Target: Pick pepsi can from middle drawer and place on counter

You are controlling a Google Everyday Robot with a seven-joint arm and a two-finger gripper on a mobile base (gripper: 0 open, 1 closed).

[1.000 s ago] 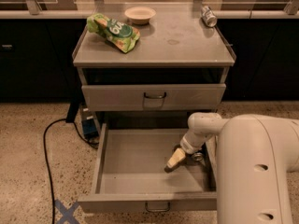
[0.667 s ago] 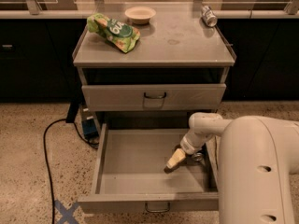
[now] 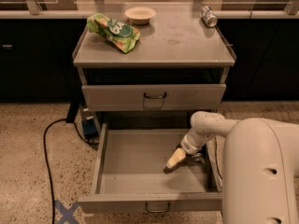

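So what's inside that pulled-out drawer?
The gripper, low inside the drawer, toward its right side. A silvery can just behind and right of its tip is partly covered by the gripper and the arm.

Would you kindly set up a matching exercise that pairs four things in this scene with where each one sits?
Things:
1. green bag
2. bowl
3. silvery can
4. gripper

Places:
A. down inside the open drawer, right of its middle
B. back right corner of the counter
C. left part of the counter
D. back edge of the counter, in the middle

Pairs: 1-C; 2-D; 3-B; 4-A
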